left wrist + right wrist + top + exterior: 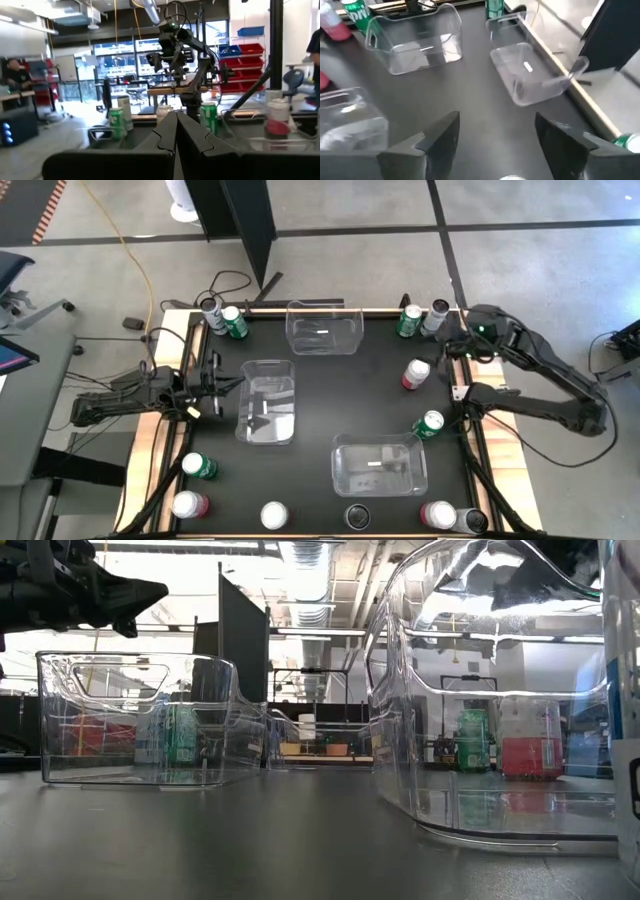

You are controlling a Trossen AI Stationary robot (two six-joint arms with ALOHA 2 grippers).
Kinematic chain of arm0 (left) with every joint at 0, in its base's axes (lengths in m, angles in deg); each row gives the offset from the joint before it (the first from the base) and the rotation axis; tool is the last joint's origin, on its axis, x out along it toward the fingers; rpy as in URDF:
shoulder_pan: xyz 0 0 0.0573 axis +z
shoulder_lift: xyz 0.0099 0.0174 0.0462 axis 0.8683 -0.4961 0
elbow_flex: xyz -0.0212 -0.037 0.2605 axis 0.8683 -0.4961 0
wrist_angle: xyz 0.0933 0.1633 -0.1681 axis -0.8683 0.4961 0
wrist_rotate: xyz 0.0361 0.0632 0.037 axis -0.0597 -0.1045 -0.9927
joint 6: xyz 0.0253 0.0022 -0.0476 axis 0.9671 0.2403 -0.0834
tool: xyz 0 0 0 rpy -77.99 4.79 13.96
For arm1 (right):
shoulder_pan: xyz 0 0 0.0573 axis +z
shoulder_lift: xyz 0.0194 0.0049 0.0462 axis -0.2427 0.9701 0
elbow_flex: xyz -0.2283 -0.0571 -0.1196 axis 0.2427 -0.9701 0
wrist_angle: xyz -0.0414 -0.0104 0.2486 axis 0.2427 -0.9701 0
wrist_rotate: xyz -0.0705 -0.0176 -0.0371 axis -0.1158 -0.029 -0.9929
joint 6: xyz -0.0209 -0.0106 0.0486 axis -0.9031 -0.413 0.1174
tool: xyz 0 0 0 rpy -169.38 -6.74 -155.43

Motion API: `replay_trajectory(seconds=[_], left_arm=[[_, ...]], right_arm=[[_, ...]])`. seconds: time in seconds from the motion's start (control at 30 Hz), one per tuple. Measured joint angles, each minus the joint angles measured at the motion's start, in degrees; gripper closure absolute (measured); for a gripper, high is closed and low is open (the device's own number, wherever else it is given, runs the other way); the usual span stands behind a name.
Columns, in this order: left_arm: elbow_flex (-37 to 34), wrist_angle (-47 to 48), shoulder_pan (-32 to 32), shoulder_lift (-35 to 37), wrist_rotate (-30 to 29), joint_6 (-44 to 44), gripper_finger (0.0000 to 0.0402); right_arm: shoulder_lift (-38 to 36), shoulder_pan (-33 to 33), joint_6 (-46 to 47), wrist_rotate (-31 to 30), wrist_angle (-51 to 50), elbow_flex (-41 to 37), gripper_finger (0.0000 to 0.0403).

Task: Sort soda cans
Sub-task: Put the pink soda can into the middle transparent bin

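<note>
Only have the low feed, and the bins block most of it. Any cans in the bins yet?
Observer: No. From above, the back bin, left bin and front bin are all empty.
Operator: Where's the right hand?
Observer: The right hand is at the table's back right corner, near a green can and a grey can.
Operator: Holding one?
Observer: No. Its wrist view shows it open, with nothing between the fingers.
Operator: Left hand?
Observer: The left hand is shut and empty, at the left edge beside the left bin.
</note>
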Motion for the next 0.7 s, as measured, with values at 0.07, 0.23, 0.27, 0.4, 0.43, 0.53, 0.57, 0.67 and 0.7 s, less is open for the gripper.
replay_trajectory(seconds=[0.07, 0.23, 0.27, 0.4, 0.43, 0.53, 0.57, 0.67, 0.7], left_arm=[[0.0, -0.1, 0.0, 0.0, 0.0, 1.1, 0.0395], [0.0, -1.0, 0.0, 0.0, 0.0, 1.8, 0.0395], [0.0, -1.3, 0.0, 0.0, 0.0, 1.9, 0.0395], [0.0, -1.7, 0.0, 0.0, 0.0, 1.9, 0.0395], [0.0, -1.8, 0.0, 0.0, 0.0, 1.9, 0.0395], [0.0, -1.8, 0.0, 0.0, 0.0, 1.8, 0.0395], [0.0, -1.8, 0.0, 0.0, 0.0, 1.8, 0.0395], [0.1, -1.8, 0.0, 0.0, 0.0, 1.7, 0.0395], [0.1, -1.9, 0.0, 0.0, 0.0, 1.5, 0.0395]], right_arm=[[1.2, 0.1, -2.2, -0.1, 2.2, 0.8, 0.0116], [6.9, -0.1, -4.2, -0.4, -5.3, 7.3, 0.012], [8.4, -0.2, -5.0, -1.3, -8.5, 8.8, 0.012], [14.1, 0.4, -3.9, -4.7, -17.7, 10.8, 0.0107], [15.5, 0.8, -2.6, -4.9, -19.0, 10.8, 0.0101], [19.6, 1.7, -2.0, -7.8, -23.4, 10.8, 0.0079], [20.7, 2.0, -2.3, -9.1, -24.6, 10.8, 0.007], [23.6, 2.1, -1.1, -10.3, -26.1, 10.8, 0.0045], [24.3, 1.9, -0.5, -10.4, -25.9, 10.8, 0.0038]])
